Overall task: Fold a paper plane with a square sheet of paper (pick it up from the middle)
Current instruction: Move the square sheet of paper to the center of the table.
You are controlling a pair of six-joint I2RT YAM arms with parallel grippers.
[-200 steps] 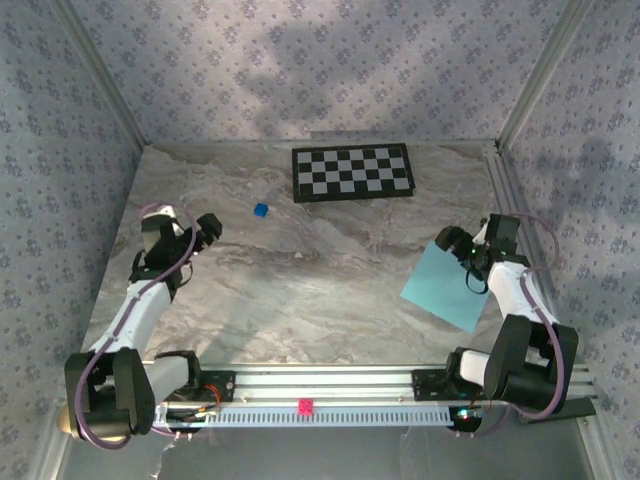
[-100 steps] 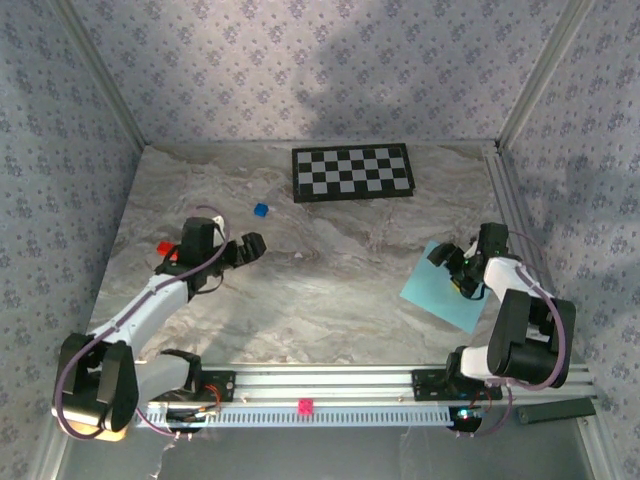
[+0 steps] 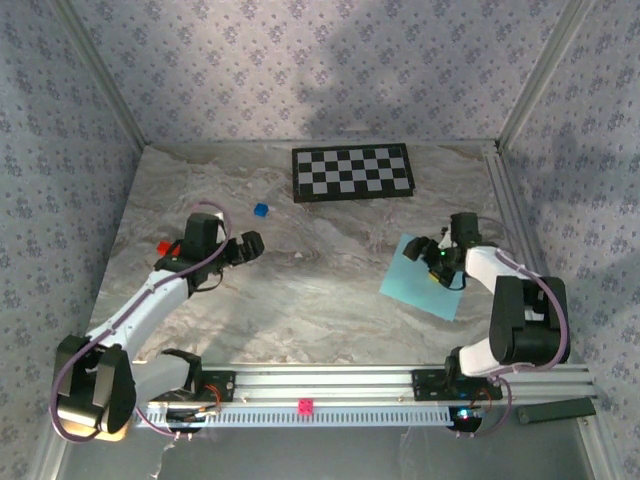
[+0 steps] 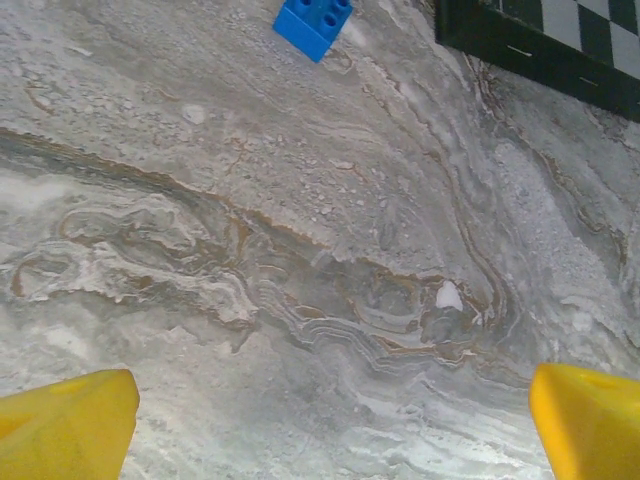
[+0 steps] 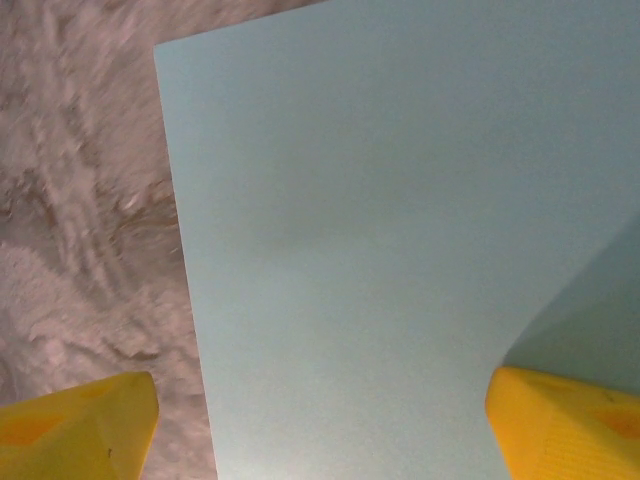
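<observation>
The space is enclosed on three sides by walls papered in a pale grey-blue floral pattern, joined at the corners by aluminium posts. A grey marble-patterned table top is seen below. Soft shadows are cast across the back wall.

The square sheet of paper is cyan, the checkerboard black-and-white.

The square sheet of paper was plain light blue, unmarked and not yet creased. It lay on the right half of the marbled table, turned cornerwise like a diamond. Up close its surface looked smooth, with a darker curved patch towards one edge, either bend or shadow.
</observation>
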